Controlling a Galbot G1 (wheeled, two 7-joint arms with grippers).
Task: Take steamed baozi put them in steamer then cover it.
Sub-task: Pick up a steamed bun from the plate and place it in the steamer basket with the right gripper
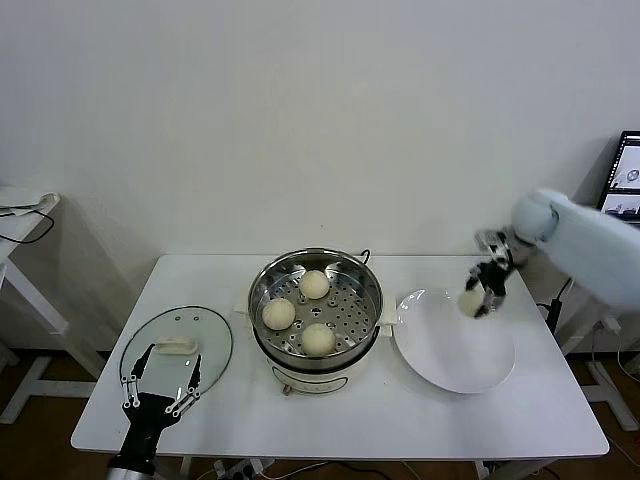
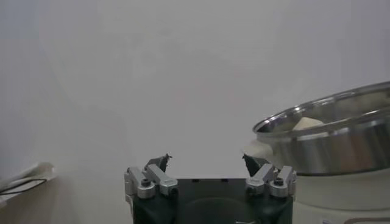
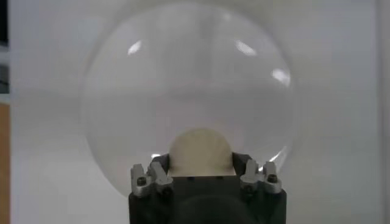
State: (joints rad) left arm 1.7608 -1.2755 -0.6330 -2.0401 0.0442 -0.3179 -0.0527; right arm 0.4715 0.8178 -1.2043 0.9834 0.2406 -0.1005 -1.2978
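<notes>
**Fourth bun lifted over the plate, three already on the steamer tray**

Bench: a white top carrying, in the head view, the steamer at centre, a flat white plate just beside it at 3 o'clock, and a glass lid lying flat at 9 o'clock of the steamer.

Steamer: a round, shiny steel pot on a cream base, its perforated tray holding three steamed baozi at roughly 12, 8 and 6 o'clock. The tray's 3 o'clock sector is bare, and is judged the sensible target for the incoming bun.

Right pincer: raised above the far rim of the plate and clamped on the fourth bun, which sits pale, smooth and domed between the fingers in the right wrist view, the plate below it.

Step in hand, as judged: carry the bun towards 9 o'clock, clear the steel rim with height to spare, descend over the bare sector and release low so the soft dough neither rolls nor dents. A light grip matters; the bun looks easily squeezed.

Left pincer: parked at the bench's near left, at 6 o'clock of the lid, fingers apart and holding nothing, well placed for the covering step later.
</notes>
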